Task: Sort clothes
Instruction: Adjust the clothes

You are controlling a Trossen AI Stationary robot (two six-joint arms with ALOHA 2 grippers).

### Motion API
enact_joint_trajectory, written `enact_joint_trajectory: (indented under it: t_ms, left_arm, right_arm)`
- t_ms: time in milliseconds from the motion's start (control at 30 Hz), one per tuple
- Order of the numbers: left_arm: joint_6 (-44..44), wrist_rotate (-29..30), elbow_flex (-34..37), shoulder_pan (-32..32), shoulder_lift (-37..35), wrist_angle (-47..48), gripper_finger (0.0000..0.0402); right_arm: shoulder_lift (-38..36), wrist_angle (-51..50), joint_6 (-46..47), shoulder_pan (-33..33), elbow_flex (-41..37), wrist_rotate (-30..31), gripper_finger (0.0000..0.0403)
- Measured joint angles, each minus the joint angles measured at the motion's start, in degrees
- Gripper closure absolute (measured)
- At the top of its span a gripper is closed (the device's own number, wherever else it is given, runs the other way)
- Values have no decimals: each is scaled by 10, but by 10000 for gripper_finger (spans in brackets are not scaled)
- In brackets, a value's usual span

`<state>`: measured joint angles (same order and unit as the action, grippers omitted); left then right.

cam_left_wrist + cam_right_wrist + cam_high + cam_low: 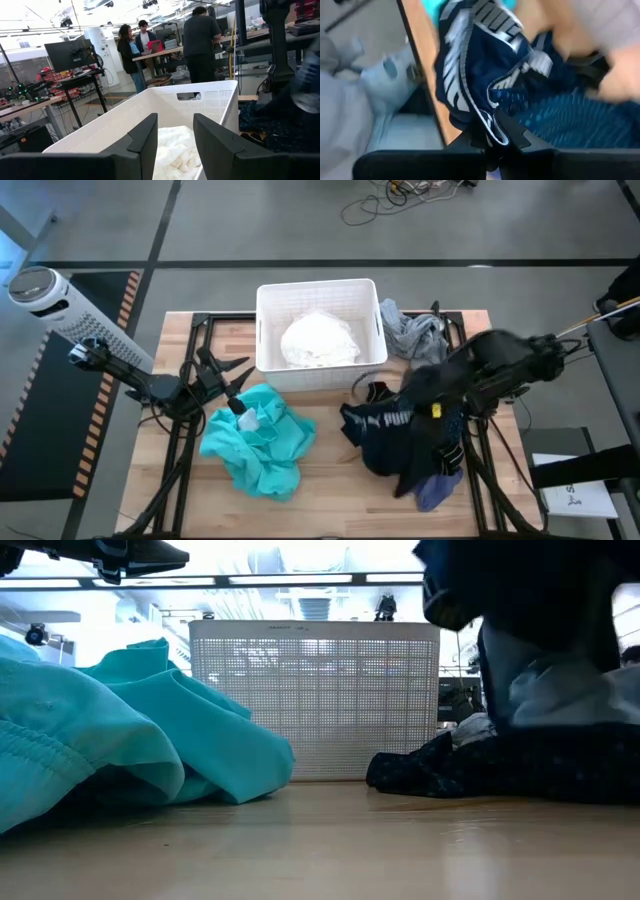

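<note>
Two tools are being shown at the table (330,470). The navy-black garment (385,435) is being gripped by the closed right tool (492,145) at the right. The left tool (175,137) is being held partly open, gripping nothing, beside the teal garment (262,442). The white garment (318,340) is being contained in the far bin (268,330).
</note>
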<state>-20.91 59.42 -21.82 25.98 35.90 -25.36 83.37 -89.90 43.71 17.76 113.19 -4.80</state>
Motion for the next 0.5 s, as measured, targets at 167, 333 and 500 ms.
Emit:
enact_joint_trajectory:
  t_ms: [167, 333, 500]
  left_arm:
    - [0, 0, 0, 0, 0, 1, 287]
    - [0, 0, 0, 0, 0, 0, 287]
    - [0, 0, 0, 0, 0, 0, 287]
  right_arm:
    - [10, 0, 3, 0, -110, -90, 403]
    - [12, 1, -20, -1, -231, -173, 403]
    - [12, 8, -43, -3, -331, -225, 403]
